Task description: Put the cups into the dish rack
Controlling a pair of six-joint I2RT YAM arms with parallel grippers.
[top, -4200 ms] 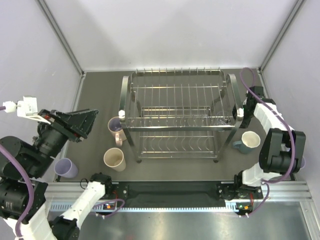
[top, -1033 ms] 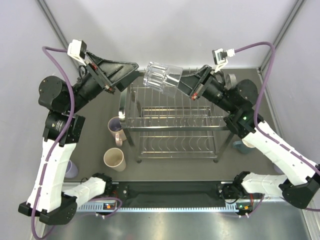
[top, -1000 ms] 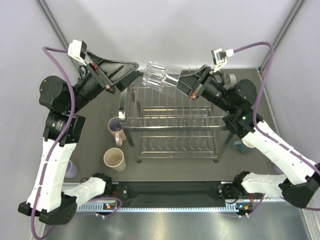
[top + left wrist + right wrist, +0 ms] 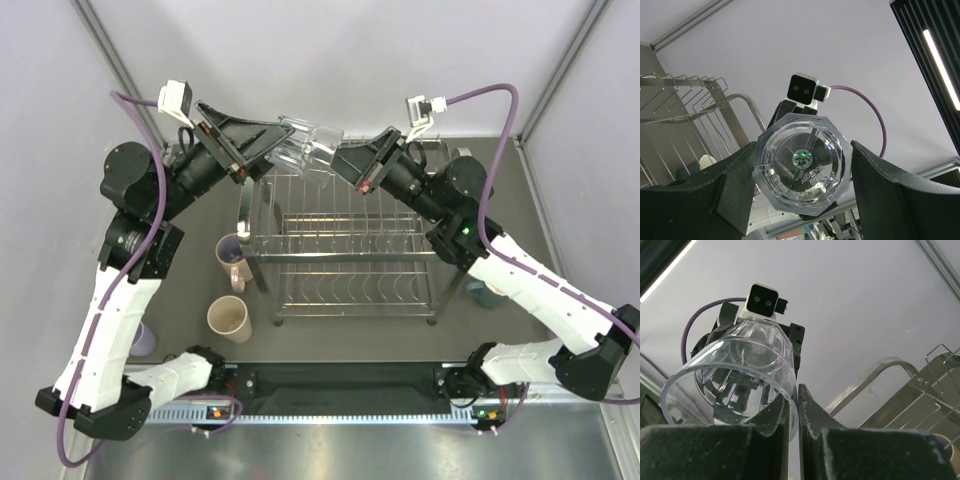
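Above dish rack (image 4: 350,257), glass (image 4: 305,148) lies sideways, mouth rightward.

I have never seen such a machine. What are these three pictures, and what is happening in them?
These are two robot arms, a left arm and a right arm, bolted at the near edge of a table. The wide picture looks down from above. The other two come from a camera on each wrist. On the table stand a wire dish rack, a pink mug and a beige tumbler. Above the rack, the right gripper pinches the rim of a clear glass. The left gripper has closed on the glass, its fingers on either side of the glass's base.
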